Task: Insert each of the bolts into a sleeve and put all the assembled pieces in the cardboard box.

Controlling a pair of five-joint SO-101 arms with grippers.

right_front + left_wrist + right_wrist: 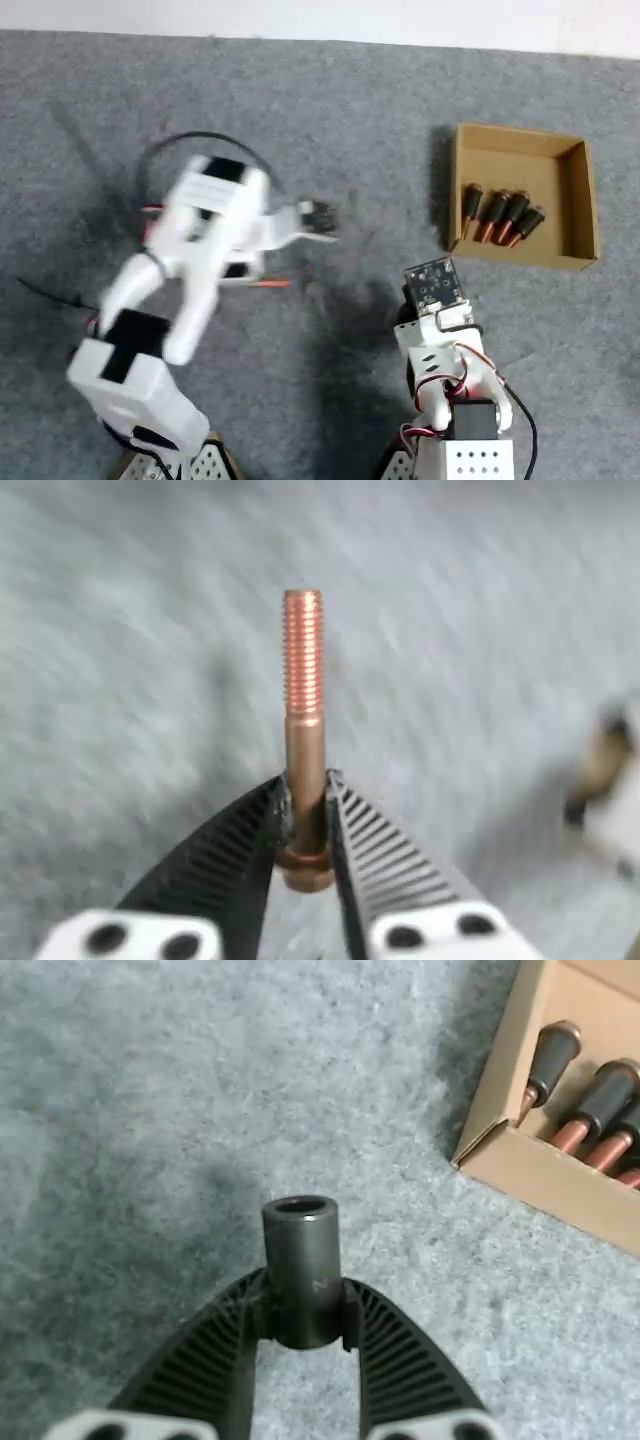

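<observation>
My left gripper [305, 780] is shut on a copper bolt [303, 680], gripping it near the head with the threaded end pointing away over the grey mat. From above, the bolt's orange shank [270, 284] sticks out to the right from under the left arm [205, 240]. My right gripper [302, 1285] is shut on a dark sleeve [300, 1250], whose open bore faces away from the wrist. The right arm [445, 350] stands below and left of the cardboard box [520, 140]. Several assembled pieces [497, 215] lie side by side in the box, also visible as assembled pieces [600, 1090].
The box's near corner [520, 1160] lies just beyond the sleeve. A black cable [200, 140] loops behind the left arm. Grey mat [350, 120] covers the table, with open room between the two arms and at the back.
</observation>
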